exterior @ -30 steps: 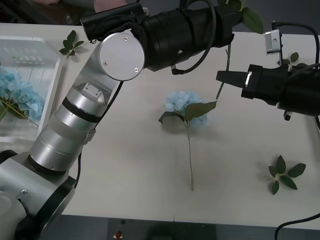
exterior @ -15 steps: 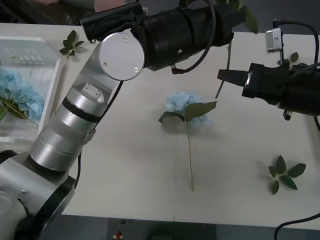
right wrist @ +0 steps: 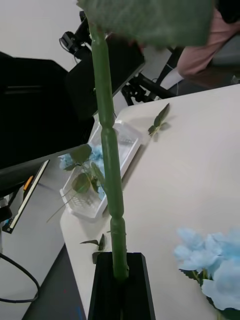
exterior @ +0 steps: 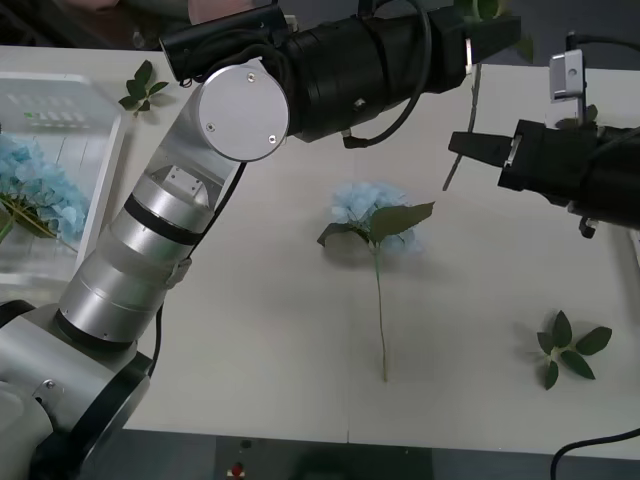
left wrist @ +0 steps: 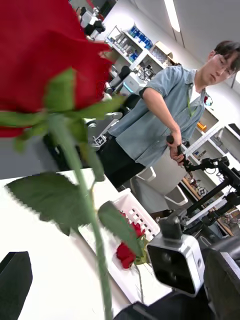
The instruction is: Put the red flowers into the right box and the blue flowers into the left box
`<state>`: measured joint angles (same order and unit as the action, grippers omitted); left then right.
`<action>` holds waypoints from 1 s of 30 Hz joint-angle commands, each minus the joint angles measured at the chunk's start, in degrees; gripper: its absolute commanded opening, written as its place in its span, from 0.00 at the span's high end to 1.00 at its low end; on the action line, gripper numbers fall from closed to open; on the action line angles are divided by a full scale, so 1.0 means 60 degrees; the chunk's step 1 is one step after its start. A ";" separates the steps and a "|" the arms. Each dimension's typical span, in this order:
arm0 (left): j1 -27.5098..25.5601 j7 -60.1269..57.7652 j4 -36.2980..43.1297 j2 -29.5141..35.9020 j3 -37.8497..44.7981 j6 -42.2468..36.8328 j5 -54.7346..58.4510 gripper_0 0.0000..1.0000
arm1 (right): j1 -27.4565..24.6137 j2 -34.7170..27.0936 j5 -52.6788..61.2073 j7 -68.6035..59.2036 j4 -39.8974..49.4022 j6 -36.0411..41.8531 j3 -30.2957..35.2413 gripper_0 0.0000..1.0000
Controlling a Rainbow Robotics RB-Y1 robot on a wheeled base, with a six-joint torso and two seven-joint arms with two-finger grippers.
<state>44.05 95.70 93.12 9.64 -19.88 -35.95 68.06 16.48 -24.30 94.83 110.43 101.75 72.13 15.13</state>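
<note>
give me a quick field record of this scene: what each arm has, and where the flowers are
left end effector: open, raised over the table's far right, around the held rose's upper stem
right end effector: shut on the stem lower down
held red rose: upright, off the table
blue flower on table: lying mid-table, stem toward the robot
left box: holds blue flowers
right box: holds a red rose
leaf sprigs: loose on the table
</note>
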 commanded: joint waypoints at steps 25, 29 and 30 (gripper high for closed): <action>-0.3636 0.2405 0.3875 0.3696 0.0765 -0.1816 0.1694 0.00 | -0.3303 -0.4753 -0.3193 -0.3668 -0.0493 0.2335 0.4406 1.00; -0.4295 0.3533 0.4710 0.4589 0.0765 -0.1772 0.2192 0.00 | -0.2907 -0.5368 -0.4116 -0.3507 -0.1753 0.2335 0.4128 1.00; -0.4427 0.3708 0.4886 0.4794 0.0765 -0.1772 0.2295 0.00 | -0.2790 -0.5515 -0.4262 -0.3478 -0.2016 0.2320 0.4026 1.00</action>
<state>18.21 114.75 117.77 34.42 -14.93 -46.95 80.18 -3.13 -53.76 71.23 89.59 93.16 86.11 40.83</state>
